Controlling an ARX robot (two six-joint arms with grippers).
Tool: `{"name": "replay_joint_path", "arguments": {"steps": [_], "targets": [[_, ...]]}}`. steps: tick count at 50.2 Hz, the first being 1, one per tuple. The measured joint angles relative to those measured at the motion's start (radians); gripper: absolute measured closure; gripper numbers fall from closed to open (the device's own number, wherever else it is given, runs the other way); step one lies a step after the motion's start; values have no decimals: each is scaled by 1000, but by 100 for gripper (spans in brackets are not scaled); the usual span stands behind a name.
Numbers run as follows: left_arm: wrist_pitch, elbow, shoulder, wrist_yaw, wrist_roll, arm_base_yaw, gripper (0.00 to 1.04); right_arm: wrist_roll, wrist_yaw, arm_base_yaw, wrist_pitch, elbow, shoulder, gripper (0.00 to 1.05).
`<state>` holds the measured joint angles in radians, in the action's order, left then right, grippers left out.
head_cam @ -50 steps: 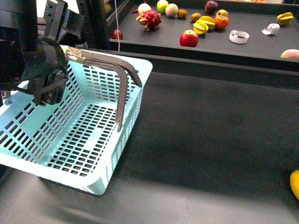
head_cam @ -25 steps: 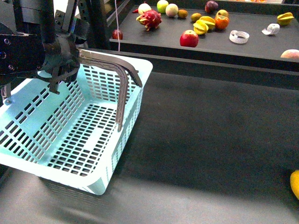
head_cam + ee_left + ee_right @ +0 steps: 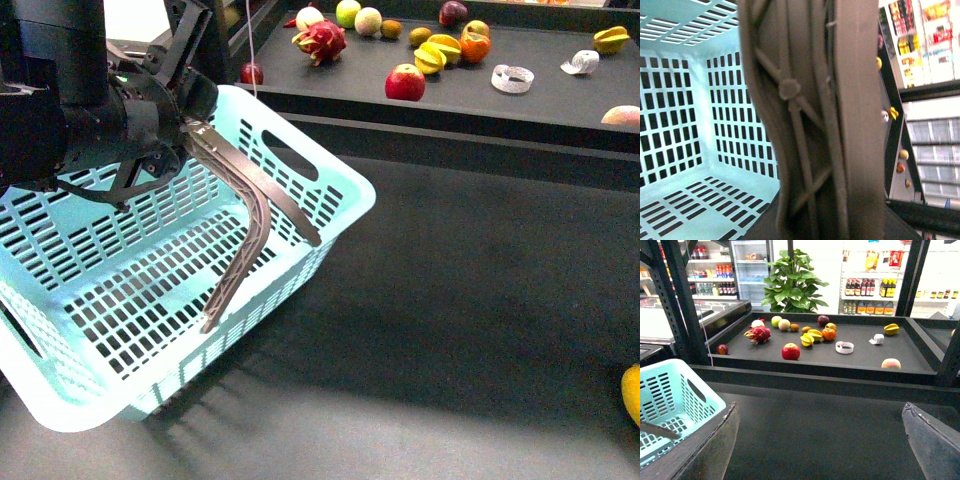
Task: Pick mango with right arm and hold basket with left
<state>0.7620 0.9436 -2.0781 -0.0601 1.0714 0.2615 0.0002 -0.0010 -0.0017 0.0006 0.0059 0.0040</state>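
clamping one basket's (image 3: 335, 190) two handles (image 3: 262, 203) is the left hand (image 3: 185, 125); right hand (image 3: 822, 437) wide; one mango (image 3: 632, 392) apart.

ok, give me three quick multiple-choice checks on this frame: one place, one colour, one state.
1. Where is the red apple? A in the basket; B on the raised tray at the back; C in the right gripper.
2. Basket colour? A red; B black; C pale aqua.
3. The right gripper is: A open, empty; B shut on a cup; C shut on the apple.
Answers: B, it sits on the tray; C, its walls show aqua; A, its fingers stand wide apart, nothing between.
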Motion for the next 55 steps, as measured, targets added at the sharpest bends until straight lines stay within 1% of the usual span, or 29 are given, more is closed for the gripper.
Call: {"name": "replay_joint_path", "arguments": {"steps": [6, 10, 17, 25, 29, 36, 43, 45, 55], "targets": [[68, -64, 66, 45, -142, 58, 89, 0, 0, 0, 0, 0, 0, 8], [103, -93, 107, 81, -206, 103, 89, 0, 0, 0, 0, 0, 0, 8], [135, -117, 146, 114, -329, 187, 89, 0, 0, 0, 0, 0, 0, 8], [166, -125, 151, 145, -414, 269, 89, 0, 0, 0, 0, 0, 0, 8], [196, -125, 150, 163, -429, 308, 89, 0, 0, 0, 0, 0, 0, 8], [239, -124, 150, 204, -441, 343, 89, 0, 0, 0, 0, 0, 0, 8], [230, -117, 137, 228, -473, 379, 89, 0, 0, 0, 0, 0, 0, 8], [239, -117, 132, 248, -473, 386, 89, 0, 0, 0, 0, 0, 0, 8], [241, -116, 127, 272, -511, 399, 89, 0, 0, 0, 0, 0, 0, 8]]}}
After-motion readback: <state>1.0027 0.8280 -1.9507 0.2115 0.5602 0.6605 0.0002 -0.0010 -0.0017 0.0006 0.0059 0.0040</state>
